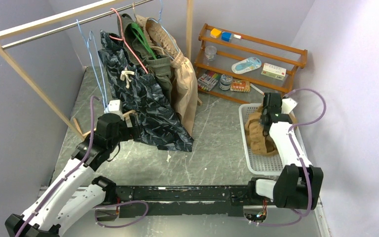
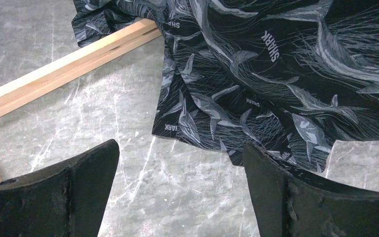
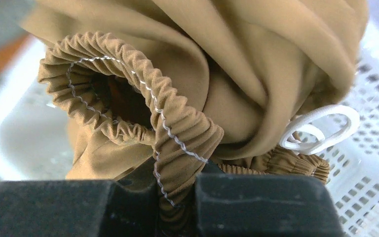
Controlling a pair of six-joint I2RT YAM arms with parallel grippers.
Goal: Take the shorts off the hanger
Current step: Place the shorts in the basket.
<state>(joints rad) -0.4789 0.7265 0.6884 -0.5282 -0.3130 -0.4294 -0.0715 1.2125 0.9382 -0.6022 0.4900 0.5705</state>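
The dark navy shark-print shorts (image 1: 143,94) hang from a pink hanger (image 1: 128,44) on the rail, their hem lying on the table (image 2: 276,74). Olive green shorts (image 1: 154,61) and light beige shorts (image 1: 185,84) hang behind them. My left gripper (image 2: 180,192) is open and empty, well above the table just short of the navy hem; in the top view it is by the rack's foot (image 1: 128,126). My right gripper (image 3: 177,197) is shut on the elastic waistband of the tan-brown shorts (image 3: 217,74), which are bunched in the white basket (image 1: 262,165).
The wooden rack has a foot bar on the table (image 2: 64,69) near my left gripper. Empty blue hangers (image 1: 94,54) hang on the rail at the left. A wooden shelf (image 1: 256,54) with small items stands at the back right.
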